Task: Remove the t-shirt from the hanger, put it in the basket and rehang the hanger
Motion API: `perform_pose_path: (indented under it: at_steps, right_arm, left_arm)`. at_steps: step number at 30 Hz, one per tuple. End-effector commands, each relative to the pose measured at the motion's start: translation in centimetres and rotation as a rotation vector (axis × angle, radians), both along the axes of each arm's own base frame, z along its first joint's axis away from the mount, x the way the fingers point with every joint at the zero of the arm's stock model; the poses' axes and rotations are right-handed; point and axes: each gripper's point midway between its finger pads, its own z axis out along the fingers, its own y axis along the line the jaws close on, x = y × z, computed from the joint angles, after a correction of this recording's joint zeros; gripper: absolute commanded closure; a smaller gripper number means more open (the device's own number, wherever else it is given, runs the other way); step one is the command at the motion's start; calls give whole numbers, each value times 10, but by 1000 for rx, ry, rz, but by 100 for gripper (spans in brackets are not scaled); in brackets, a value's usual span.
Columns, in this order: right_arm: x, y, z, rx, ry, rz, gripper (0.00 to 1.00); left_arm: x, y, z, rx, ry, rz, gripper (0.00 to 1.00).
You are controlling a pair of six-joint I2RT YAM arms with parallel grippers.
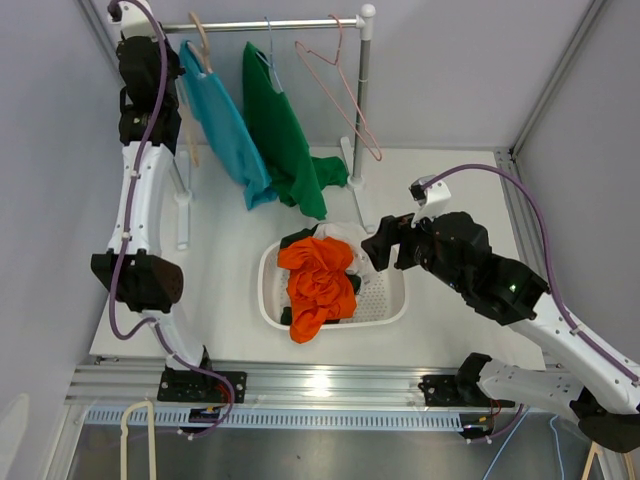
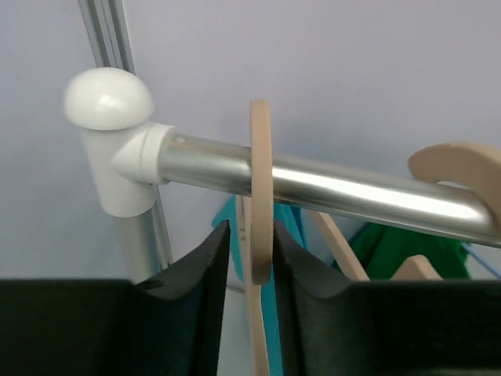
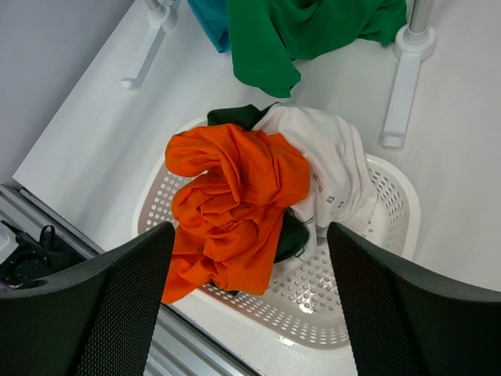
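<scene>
A teal t-shirt (image 1: 225,120) and a green t-shirt (image 1: 285,140) hang from the metal rail (image 1: 280,22). My left gripper (image 1: 168,45) is up at the rail's left end. In the left wrist view it (image 2: 250,243) is opening around the hook of a wooden hanger (image 2: 261,188) that sits over the rail (image 2: 352,188). A second wooden hook (image 2: 462,164) rests further right. Teal cloth (image 2: 293,223) shows behind the fingers. I cannot tell which hook carries it. My right gripper (image 1: 372,245) is open and empty above the basket (image 3: 250,231).
A white perforated basket (image 1: 395,310) holds an orange shirt (image 1: 318,280), a white garment (image 1: 345,235) and dark cloth. An empty pink wire hanger (image 1: 345,95) hangs near the rack's right post (image 1: 362,90). The rack's feet (image 3: 401,86) stand behind the basket.
</scene>
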Motion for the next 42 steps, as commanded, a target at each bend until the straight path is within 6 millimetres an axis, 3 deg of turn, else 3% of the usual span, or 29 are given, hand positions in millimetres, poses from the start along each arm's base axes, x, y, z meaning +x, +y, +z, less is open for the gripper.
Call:
perform_pose_path:
  at_steps: [1,6,8,11,13,15,17,19,20,21,22,23,24,25,26,27,28,29,30,31,32,33,35,36,37,38,39,40,42]
  right_arm:
    - [-2,4,14,59,-26,12,16]
    - [-4,4,13,64,-23,22,16]
    - [-5,3,14,67,-29,21,15]
    - [-4,2,17,70,-39,20,15]
    - [-1,2,17,61,-53,17,15]
    - [5,2,31,61,-111,13,13]
    - [24,11,55,78,-188,1,11]
    - [34,11,78,102,-231,-8,11]
    - [44,25,74,87,-216,24,12]
    - [55,27,80,90,-226,26,13]
    - [61,32,104,118,-280,42,13]
    - [78,46,96,95,-266,48,14]
    - [87,52,100,96,-276,69,14]
    - [92,57,129,133,-328,79,14]
    - [101,65,134,126,-347,94,14]
    - [118,84,123,106,-332,128,14]
    - [128,90,132,117,-361,132,13]
    - [133,95,158,143,-422,140,13]
    - [152,113,143,129,-404,163,13]
    - [162,120,153,147,-441,168,13]
    - [166,124,179,180,-501,175,13]
    - [187,142,161,157,-493,186,13]
    - [203,158,168,171,-528,200,14]
    - [203,159,202,204,-603,201,14]
    - [225,179,174,174,-570,214,15]
    - [232,183,177,179,-593,208,15]
    - [235,184,193,199,-642,197,16]
    - [251,192,184,212,-662,185,18]
    - [264,194,183,245,-705,170,19]
  left_arm:
    - [-36,5,51,3,-122,10,66]
    - [-42,7,61,9,-143,17,65]
    - [-46,7,65,3,-145,18,59]
    - [-57,4,79,-2,-164,8,55]
    - [-75,-5,103,1,-206,-17,51]
    - [-89,-21,114,8,-220,-46,49]
    - [-113,-41,130,-7,-251,-66,48]
    - [-119,-56,129,13,-237,-74,49]
    - [-127,-74,133,8,-246,-90,49]
    - [-130,-80,135,34,-242,-82,48]
    - [-133,-85,136,39,-243,-73,48]
    - [-137,-97,137,32,-247,-79,47]
    - [-140,-97,135,16,-236,-66,46]
    - [-144,-100,136,-2,-233,-79,44]
    - [-147,-105,133,-21,-222,-91,44]
    - [-157,-102,130,-62,-208,-86,42]
    - [-159,-103,124,-78,-190,-89,41]
    - [-160,-108,114,-80,-164,-99,41]
    - [-172,-105,111,-114,-164,-101,41]
    - [-179,-102,109,-129,-169,-86,41]
    - [-186,-104,108,-140,-174,-95,41]
    - [-180,-110,83,-132,-123,-94,41]
    - [-202,-105,91,-162,-166,-99,40]
    - [-199,-108,76,-146,-133,-96,40]
    - [-208,-103,78,-155,-141,-87,40]
    - [-211,-104,72,-151,-127,-89,40]
    - [-212,-103,67,-151,-114,-85,40]
    - [-216,-101,65,-158,-114,-83,40]
    - [-231,-92,69,-170,-145,-84,40]
